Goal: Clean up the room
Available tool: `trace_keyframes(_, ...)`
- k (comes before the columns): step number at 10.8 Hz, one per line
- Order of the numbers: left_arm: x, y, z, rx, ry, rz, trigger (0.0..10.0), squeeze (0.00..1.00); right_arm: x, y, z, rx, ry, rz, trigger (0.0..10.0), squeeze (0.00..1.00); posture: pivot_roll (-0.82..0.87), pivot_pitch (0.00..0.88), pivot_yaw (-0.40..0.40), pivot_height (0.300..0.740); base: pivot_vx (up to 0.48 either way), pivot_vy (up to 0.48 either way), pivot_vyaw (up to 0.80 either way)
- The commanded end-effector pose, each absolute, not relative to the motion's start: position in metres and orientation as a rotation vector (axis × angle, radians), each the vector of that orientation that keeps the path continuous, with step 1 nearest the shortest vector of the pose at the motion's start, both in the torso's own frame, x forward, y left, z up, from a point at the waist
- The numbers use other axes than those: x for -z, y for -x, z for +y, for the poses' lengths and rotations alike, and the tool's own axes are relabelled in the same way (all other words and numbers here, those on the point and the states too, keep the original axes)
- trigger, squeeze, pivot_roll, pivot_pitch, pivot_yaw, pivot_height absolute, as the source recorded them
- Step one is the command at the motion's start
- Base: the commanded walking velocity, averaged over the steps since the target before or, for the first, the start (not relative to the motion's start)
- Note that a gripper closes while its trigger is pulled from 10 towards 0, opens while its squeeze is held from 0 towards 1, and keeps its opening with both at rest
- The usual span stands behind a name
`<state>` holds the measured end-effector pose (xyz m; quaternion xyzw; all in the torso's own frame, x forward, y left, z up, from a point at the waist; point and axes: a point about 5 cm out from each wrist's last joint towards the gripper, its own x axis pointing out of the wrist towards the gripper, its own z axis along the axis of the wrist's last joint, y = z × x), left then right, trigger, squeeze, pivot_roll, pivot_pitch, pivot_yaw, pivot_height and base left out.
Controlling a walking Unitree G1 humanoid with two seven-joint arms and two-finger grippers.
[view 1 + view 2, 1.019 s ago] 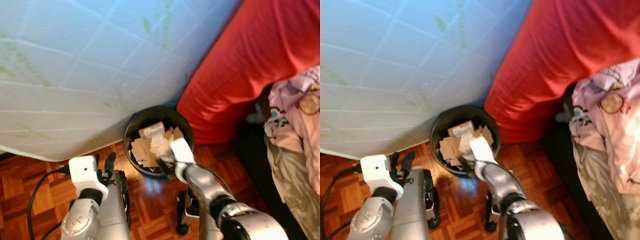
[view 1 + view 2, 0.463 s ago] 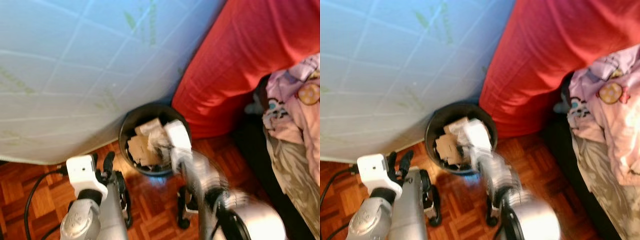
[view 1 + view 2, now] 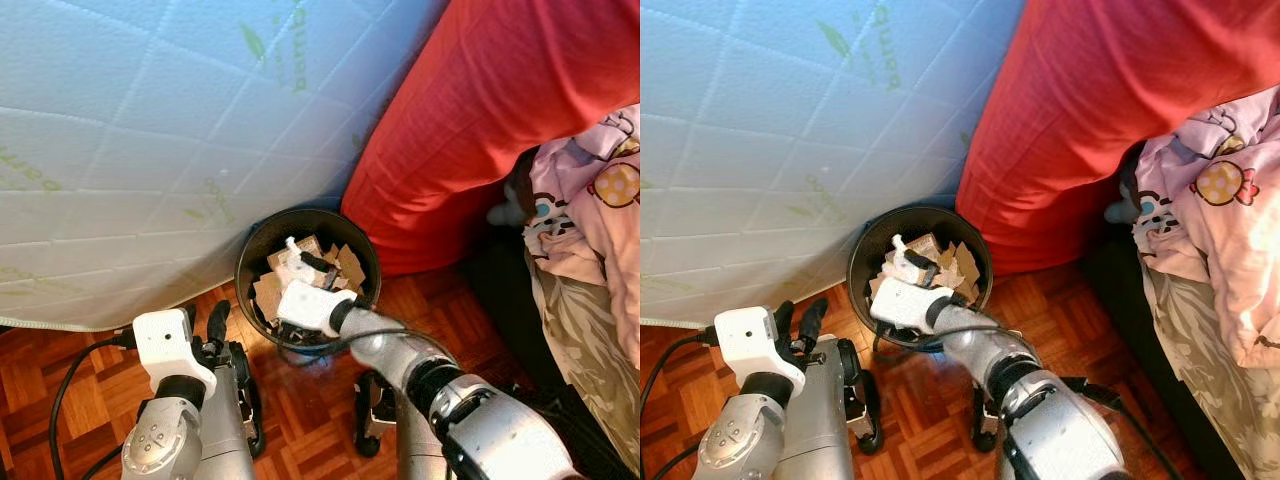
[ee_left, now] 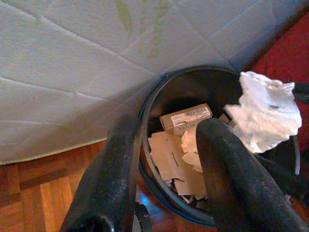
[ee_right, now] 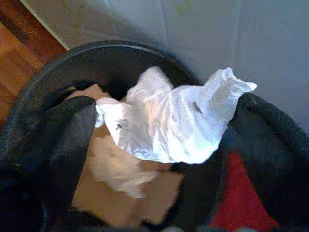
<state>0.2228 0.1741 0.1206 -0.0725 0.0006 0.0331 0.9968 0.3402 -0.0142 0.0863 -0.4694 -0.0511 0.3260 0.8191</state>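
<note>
The right pincer is positioned over the black wastebasket, its two fingers clamped on a crumpled white tissue held above the basket opening. The wastebasket stands on the parquet floor at 12 o'clock from the robot, touching the white quilted mattress at 10 o'clock and just beside the red bedding at 2 o'clock. Inside it lie torn cardboard pieces, a small cardboard box with a barcode label and further tissue. The left pincer is raised near the basket at 8 o'clock, fingers spread apart and holding nothing. Patterned pink fabric lies at 3 o'clock.
</note>
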Motion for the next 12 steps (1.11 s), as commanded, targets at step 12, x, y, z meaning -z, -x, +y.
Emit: trace_keyframes(12,-0.114,-0.222,0.173,-0.057,0.15,0.03,10.0,0.0,-0.048,-0.328,-0.028,-0.594,0.777,0.302,10.0,0.0,0.31,0.558,-0.103,0.585,0.0,0.0,0.0)
